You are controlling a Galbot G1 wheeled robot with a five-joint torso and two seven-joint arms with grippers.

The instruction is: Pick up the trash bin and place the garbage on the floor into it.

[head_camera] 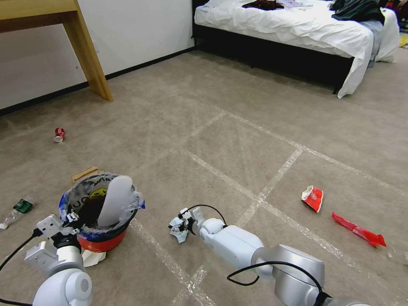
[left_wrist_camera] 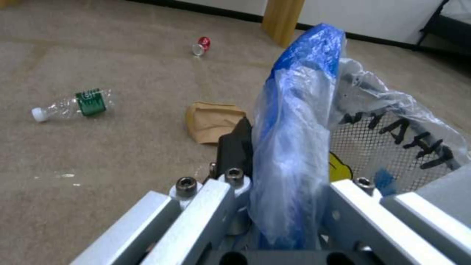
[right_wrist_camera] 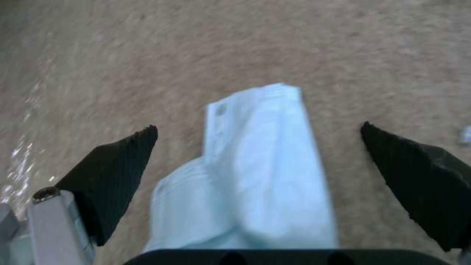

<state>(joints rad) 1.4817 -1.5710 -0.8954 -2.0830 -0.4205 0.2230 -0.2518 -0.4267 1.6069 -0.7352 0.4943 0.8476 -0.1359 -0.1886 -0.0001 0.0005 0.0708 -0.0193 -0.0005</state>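
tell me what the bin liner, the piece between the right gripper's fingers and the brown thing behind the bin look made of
Bin liner: thin glossy plastic film, see-through, crinkled, blue-edged.
Piece between the open right gripper fingers: probably soft tissue or paper, pale, matte, folded.
Brown thing: likely kraft paper or thin card, dull and creased.

White and silver arms with black cables

In the head view's lower left, the left arm [head_camera: 63, 276] is glossy white with a round joint, a black cable and a boxy silver wrist block; at lower right, the right arm [head_camera: 238, 246] has white shells, a silver-grey elbow and a looping black cable. The left gripper [left_wrist_camera: 289, 206] shows brushed aluminium bars with dark hex screws; the right gripper [right_wrist_camera: 255, 165] has black, ribbed, wedge-shaped fingers [right_wrist_camera: 113, 173] on a silver bracket.
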